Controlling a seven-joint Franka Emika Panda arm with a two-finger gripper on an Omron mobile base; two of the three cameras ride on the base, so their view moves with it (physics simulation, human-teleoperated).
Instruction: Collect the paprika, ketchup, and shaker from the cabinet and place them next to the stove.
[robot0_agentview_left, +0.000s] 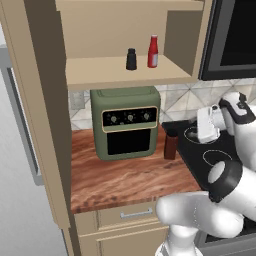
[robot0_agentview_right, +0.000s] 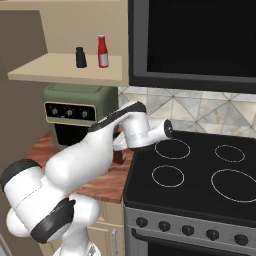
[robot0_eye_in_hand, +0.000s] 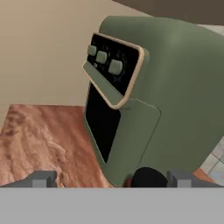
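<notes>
**Paprika down on the counter, two items on the cabinet shelf**

Paprika (robot0_agentview_left: 171, 146): tall dark reddish-brown jar, black cap, upright on the wood-grain counter (robot0_agentview_left: 125, 180), between the olive-green toaster oven (robot0_agentview_left: 127, 122) and the stove (robot0_agentview_right: 200, 175), close to the stove's edge. In the hand view its black cap (robot0_eye_in_hand: 148, 178) shows low in frame, between the two finger tips, with the oven's side right behind it.

Ketchup (robot0_agentview_left: 153, 51): slim bright red bottle, narrow white cap, pale label band. Upright on the shelf of the cabinet (robot0_agentview_left: 125, 72), towards the right.

Shaker (robot0_agentview_left: 131, 59): short, all black, rounded top, clearly lower than the ketchup. Stands just left of it on the same shelf, a small gap between them.

Cabinet: light tan wood, beige inner walls, door open. Stove: black glass with thin white burner rings, steel front with black knobs.

Claw (robot0_eye_in_hand: 111, 178): fingers spread wide, one tip on either side of the paprika cap, neither seen touching it. Arm reaches low over the counter beside the stove.
</notes>
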